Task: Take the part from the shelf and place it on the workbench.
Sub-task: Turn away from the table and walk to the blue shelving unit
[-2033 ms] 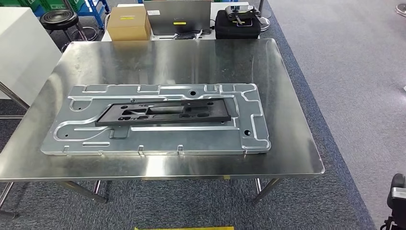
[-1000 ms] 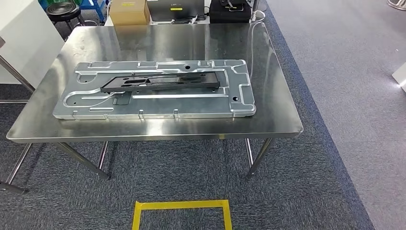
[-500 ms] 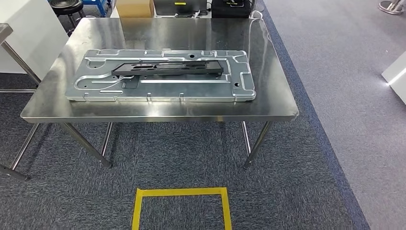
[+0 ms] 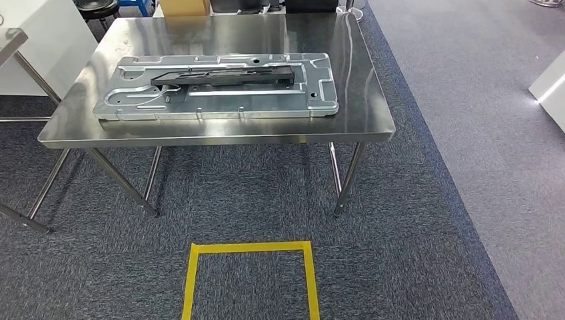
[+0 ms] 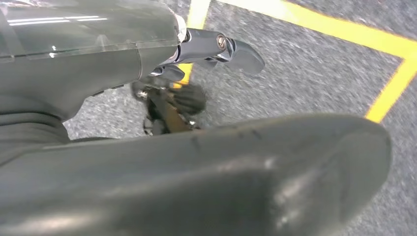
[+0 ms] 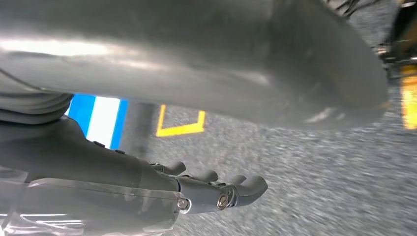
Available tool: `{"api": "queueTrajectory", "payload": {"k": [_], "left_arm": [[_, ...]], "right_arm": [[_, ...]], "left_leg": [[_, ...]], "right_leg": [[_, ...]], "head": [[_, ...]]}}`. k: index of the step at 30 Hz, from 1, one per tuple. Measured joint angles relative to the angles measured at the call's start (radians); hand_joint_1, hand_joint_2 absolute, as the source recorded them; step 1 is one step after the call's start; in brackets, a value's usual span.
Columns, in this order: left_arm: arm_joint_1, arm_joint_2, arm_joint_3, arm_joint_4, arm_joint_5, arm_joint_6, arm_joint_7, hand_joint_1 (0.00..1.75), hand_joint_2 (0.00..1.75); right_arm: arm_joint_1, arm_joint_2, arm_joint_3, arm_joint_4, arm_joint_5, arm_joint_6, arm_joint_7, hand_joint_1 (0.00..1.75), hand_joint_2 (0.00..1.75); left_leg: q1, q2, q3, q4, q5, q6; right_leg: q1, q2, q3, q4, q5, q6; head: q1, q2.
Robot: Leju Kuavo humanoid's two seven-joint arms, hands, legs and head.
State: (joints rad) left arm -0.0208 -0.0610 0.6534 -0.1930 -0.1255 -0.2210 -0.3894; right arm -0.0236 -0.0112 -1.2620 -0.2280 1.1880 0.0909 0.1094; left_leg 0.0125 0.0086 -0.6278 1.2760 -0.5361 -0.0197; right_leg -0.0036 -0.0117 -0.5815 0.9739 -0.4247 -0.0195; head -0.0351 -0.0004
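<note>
1. Head view takes in the steel counter [image 4: 360, 100] standing far across the grey carpet [image 4: 253, 200], its legs angled down to the floor.
2. A broad silver stamped panel [image 4: 266, 103] lies flat on the counter, filling much of its left and middle.
3. The part [image 4: 223, 77], a long black frame, rests flat on top of that panel, towards its far side, running left to right.
4. A square of yellow tape [image 4: 250, 248] marks the carpet near the robot, well apart from the counter.
5. The left hand [image 5: 196, 54] hangs over the carpet beside a yellow tape line; its dark fingers [image 5: 236, 49] are loosely apart and hold nothing.
6. The right hand [image 6: 196, 189] also hangs above the carpet, its fingers [image 6: 246, 189] slightly bent, spread side by side and empty.
7. A white cabinet [image 4: 46, 40] stands at the far left, just beside the counter.
</note>
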Motion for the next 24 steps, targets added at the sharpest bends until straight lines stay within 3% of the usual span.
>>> {"api": "queueTrajectory", "payload": {"k": [1,3,4,5,7,8,9,11,12,13,14,15,16,17,19,20,22,23,24], "left_arm": [[-0.002,0.000,0.000,0.000,-0.001,0.000,0.002,0.00,0.00],[-0.007,0.000,0.000,0.000,-0.004,0.000,0.007,0.00,0.00],[-0.010,0.000,0.000,0.000,-0.007,0.000,0.011,0.00,0.00],[-0.010,0.000,0.000,0.000,-0.009,0.001,0.014,0.00,0.00],[-0.007,-0.002,0.000,0.001,-0.014,0.002,0.022,0.00,0.00],[-0.006,-0.003,0.000,0.001,-0.017,0.003,0.024,0.00,0.00],[-0.005,-0.003,0.000,0.002,-0.019,0.003,0.026,0.00,0.00],[-0.004,-0.004,0.000,0.002,-0.021,0.002,0.027,0.00,0.00],[-0.003,-0.004,0.000,0.002,-0.021,0.001,0.026,0.00,0.00],[-0.003,-0.004,0.000,0.002,-0.022,0.000,0.025,0.00,0.00],[-0.003,-0.004,0.000,0.002,-0.023,0.000,0.024,0.00,0.00],[-0.003,-0.004,0.000,0.002,-0.024,-0.001,0.023,0.00,0.00],[-0.003,-0.004,0.000,0.002,-0.024,-0.002,0.021,0.00,0.00],[-0.004,-0.004,0.000,0.002,-0.024,-0.002,0.020,0.00,0.00],[-0.004,-0.004,0.000,0.002,-0.024,-0.002,0.019,0.00,0.00],[-0.004,-0.004,0.000,0.002,-0.024,-0.003,0.018,0.00,0.00],[-0.002,-0.004,0.000,0.002,-0.024,-0.003,0.018,0.00,0.00],[-0.001,-0.004,0.000,0.002,-0.025,-0.003,0.018,0.00,0.00],[0.000,-0.004,0.000,0.002,-0.025,-0.003,0.018,0.00,0.00]], "right_arm": [[-0.001,0.002,0.000,0.001,0.003,-0.002,0.025,0.00,0.00],[-0.003,0.007,0.000,0.004,0.010,-0.008,0.090,0.00,0.00],[-0.004,0.010,0.000,0.005,0.013,-0.010,0.120,0.00,0.00],[-0.004,0.014,0.000,0.006,0.014,-0.011,0.141,0.00,0.00],[-0.003,0.019,0.000,0.007,0.013,-0.012,0.153,0.00,0.00],[-0.003,0.022,0.000,0.008,0.012,-0.012,0.148,0.00,0.00],[-0.002,0.025,0.000,0.008,0.011,-0.012,0.139,0.00,0.00],[-0.002,0.030,0.000,0.010,0.009,-0.008,0.116,0.00,0.00],[-0.002,0.031,0.000,0.010,0.008,-0.005,0.106,0.00,0.00],[-0.003,0.032,0.000,0.011,0.007,-0.002,0.097,0.00,0.00],[-0.004,0.034,0.000,0.011,0.005,0.000,0.089,0.00,0.00],[-0.005,0.035,0.000,0.011,0.005,0.001,0.082,0.00,0.00],[-0.006,0.036,0.000,0.011,0.004,0.001,0.075,0.00,0.00],[-0.008,0.036,0.000,0.011,0.004,0.002,0.071,0.00,0.00],[-0.013,0.037,0.000,0.011,0.003,0.002,0.067,0.00,0.00],[-0.014,0.038,0.000,0.011,0.003,0.002,0.066,0.00,0.00],[-0.013,0.041,0.000,0.012,0.002,0.002,0.063,0.00,0.00],[-0.013,0.042,0.000,0.013,0.002,0.002,0.062,0.00,0.00],[-0.013,0.043,0.000,0.014,0.002,0.002,0.061,0.00,0.00]], "left_leg": [[-0.001,0.000,0.057,-0.062,0.019,0.006],[-0.006,-0.001,0.179,-0.227,0.003,0.018],[-0.009,-0.001,0.217,-0.287,-0.015,0.024],[-0.011,0.000,0.231,-0.318,-0.025,0.029],[-0.010,0.003,0.216,-0.326,-0.008,0.044],[-0.009,0.006,0.204,-0.327,0.006,0.052],[-0.008,0.009,0.189,-0.329,0.022,0.058],[-0.009,0.011,0.154,-0.328,0.050,0.065],[-0.010,0.011,0.135,-0.326,0.063,0.065],[-0.011,0.011,0.116,-0.322,0.076,0.064],[-0.011,0.011,0.096,-0.316,0.088,0.062],[-0.011,0.012,0.076,-0.308,0.099,0.059],[-0.011,0.011,0.057,-0.299,0.108,0.056],[-0.012,0.011,0.040,-0.290,0.116,0.052],[-0.014,0.011,0.018,-0.276,0.133,0.042],[-0.014,0.011,0.013,-0.274,0.142,0.036],[-0.011,0.011,0.006,-0.273,0.155,0.023],[-0.009,0.008,-0.002,-0.262,0.139,0.018],[-0.008,0.005,-0.012,-0.235,0.103,0.013]], "right_leg": [[0.001,0.000,-0.018,0.007,0.010,0.002],[0.004,0.000,-0.043,0.021,0.030,0.010],[0.005,-0.001,-0.050,0.023,0.040,0.015],[0.005,-0.002,-0.054,0.022,0.051,0.021],[0.002,-0.001,-0.060,0.019,0.063,0.033],[0.001,0.002,-0.068,0.032,0.042,0.038],[-0.001,0.005,-0.080,0.064,-0.001,0.042],[-0.006,0.007,-0.109,0.184,-0.115,0.049],[-0.007,0.008,-0.118,0.249,-0.149,0.053],[-0.008,0.008,-0.117,0.297,-0.156,0.056],[-0.010,0.008,-0.101,0.314,-0.137,0.057],[-0.010,0.008,-0.067,0.298,-0.107,0.057],[-0.011,0.008,-0.014,0.244,-0.083,0.055],[-0.010,0.008,0.051,0.165,-0.080,0.052],[-0.006,0.008,0.147,0.023,-0.111,0.042],[-0.002,0.007,0.164,-0.010,-0.125,0.036],[-0.002,0.005,0.153,-0.019,-0.112,0.021],[-0.002,0.003,0.142,-0.019,-0.100,0.011],[-0.004,0.001,0.129,-0.021,-0.086,0.004]], "head": [[0.000,0.000],[0.000,0.000],[0.000,0.000],[0.000,0.000],[0.000,0.000],[0.000,0.000],[0.000,0.000],[0.000,0.000],[0.000,0.000],[0.000,0.000],[0.000,0.000],[0.000,0.000],[0.000,0.000],[0.000,0.000],[0.000,0.000],[0.000,0.000],[0.000,0.000],[0.000,0.000],[0.000,0.000]]}}
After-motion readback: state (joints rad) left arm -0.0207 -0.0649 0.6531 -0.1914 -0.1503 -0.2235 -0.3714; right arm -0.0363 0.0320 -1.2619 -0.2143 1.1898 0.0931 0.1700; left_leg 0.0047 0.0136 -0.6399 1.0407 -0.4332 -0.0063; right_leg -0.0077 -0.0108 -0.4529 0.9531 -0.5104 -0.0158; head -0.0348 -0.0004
